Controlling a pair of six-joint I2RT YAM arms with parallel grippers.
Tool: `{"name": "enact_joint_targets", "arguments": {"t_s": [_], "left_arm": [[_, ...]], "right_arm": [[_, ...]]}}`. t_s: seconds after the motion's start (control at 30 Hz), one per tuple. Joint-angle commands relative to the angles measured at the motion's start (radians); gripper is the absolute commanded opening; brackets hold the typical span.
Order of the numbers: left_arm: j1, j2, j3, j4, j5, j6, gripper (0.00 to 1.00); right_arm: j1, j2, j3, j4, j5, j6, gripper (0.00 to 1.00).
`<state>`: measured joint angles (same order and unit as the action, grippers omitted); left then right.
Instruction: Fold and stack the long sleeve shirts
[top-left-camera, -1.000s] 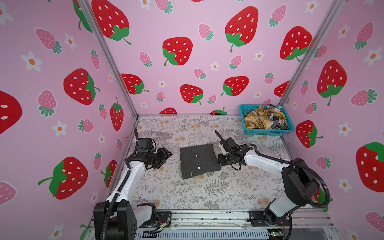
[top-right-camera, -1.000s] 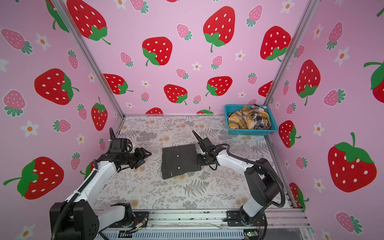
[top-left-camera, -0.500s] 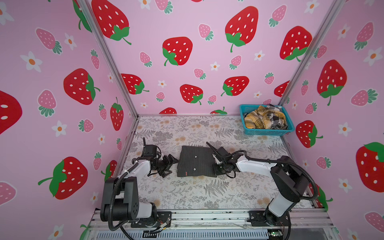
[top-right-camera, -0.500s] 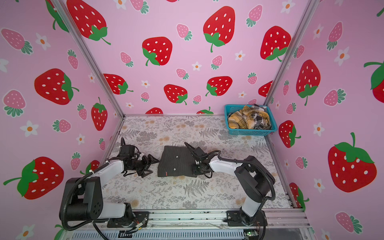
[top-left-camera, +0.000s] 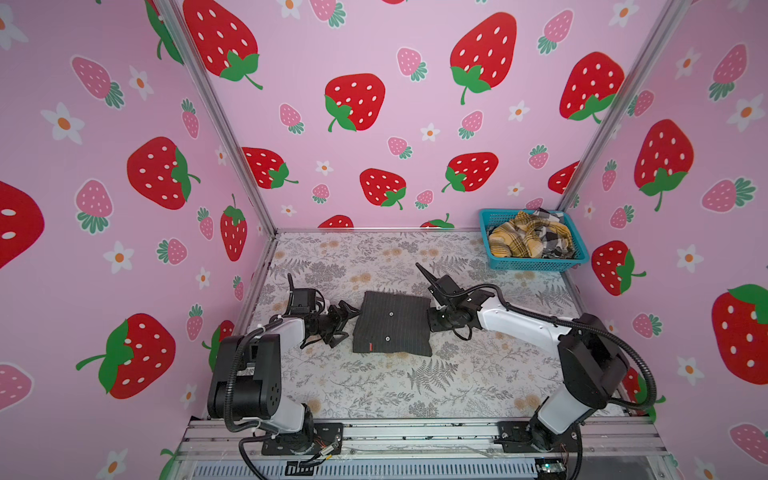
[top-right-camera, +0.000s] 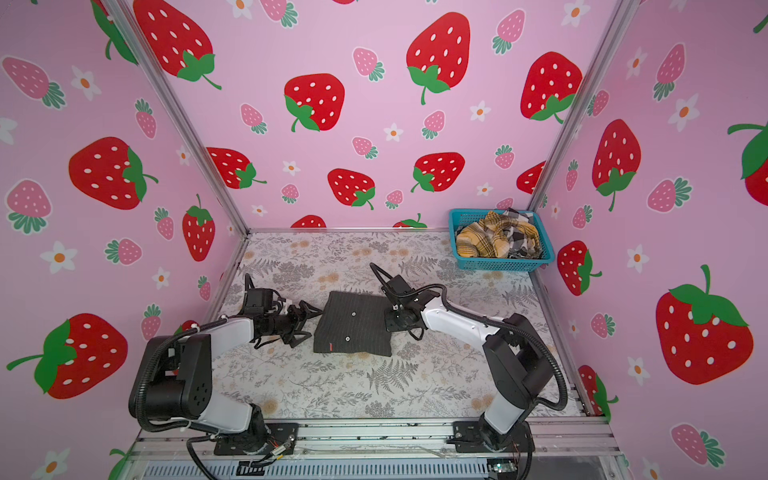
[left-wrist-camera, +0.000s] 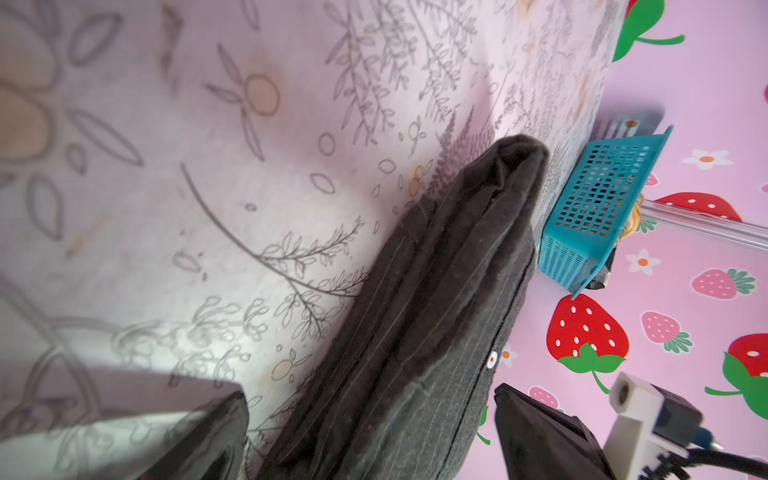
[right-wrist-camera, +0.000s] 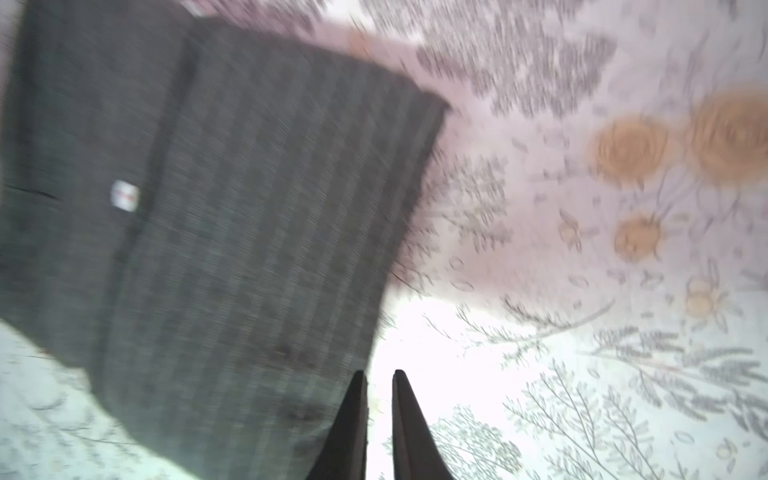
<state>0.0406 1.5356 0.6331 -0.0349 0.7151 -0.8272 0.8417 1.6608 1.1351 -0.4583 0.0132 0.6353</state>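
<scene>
Beside the folded charcoal shirt (top-left-camera: 392, 322), the left end effector (top-left-camera: 347, 326) is wide open and empty, and the right end effector (right-wrist-camera: 379, 374) is almost closed, holding nothing.

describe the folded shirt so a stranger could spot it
On the floral-printed tabletop, look at the middle, well away from the teal plastic mesh basket in the far right corner. There lies the dark charcoal pinstriped shirt, the only one folded flat; the mustard-yellow plaid shirt sits crumpled in the basket.

Folded charcoal shirt (top-left-camera: 392, 324) lies flat on floral table (top-left-camera: 374, 386).
</scene>
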Motion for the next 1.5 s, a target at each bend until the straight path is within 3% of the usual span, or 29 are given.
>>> {"name": "enact_joint_targets", "arguments": {"t_s": [0.0,0.37,0.73,1.0,1.27,1.37,1.47], "left_arm": [[-0.007,0.061,-0.035,0.01,-0.086,-0.02,0.95],[-0.025,0.109,-0.088,0.044,-0.076,-0.042,0.97],[-0.097,0.313,0.005,-0.077,0.005,0.021,0.98],[-0.15,0.501,-0.027,0.331,0.132,-0.163,0.98],[-0.178,0.584,-0.041,0.662,0.21,-0.313,0.92],[-0.182,0.584,-0.041,0.696,0.216,-0.326,0.85],[-0.182,0.586,-0.035,0.701,0.221,-0.334,0.71]], "right_arm": [[0.002,0.044,0.045,-0.017,-0.036,-0.016,0.15],[-0.066,0.263,0.112,0.05,-0.082,-0.044,0.13],[-0.128,0.381,0.141,0.078,-0.11,-0.092,0.11],[-0.128,0.43,0.124,0.102,-0.136,-0.089,0.1],[-0.129,0.439,0.126,0.107,-0.144,-0.088,0.09],[-0.129,0.441,0.131,0.106,-0.146,-0.087,0.08],[-0.129,0.432,0.132,0.105,-0.144,-0.079,0.08]]}}
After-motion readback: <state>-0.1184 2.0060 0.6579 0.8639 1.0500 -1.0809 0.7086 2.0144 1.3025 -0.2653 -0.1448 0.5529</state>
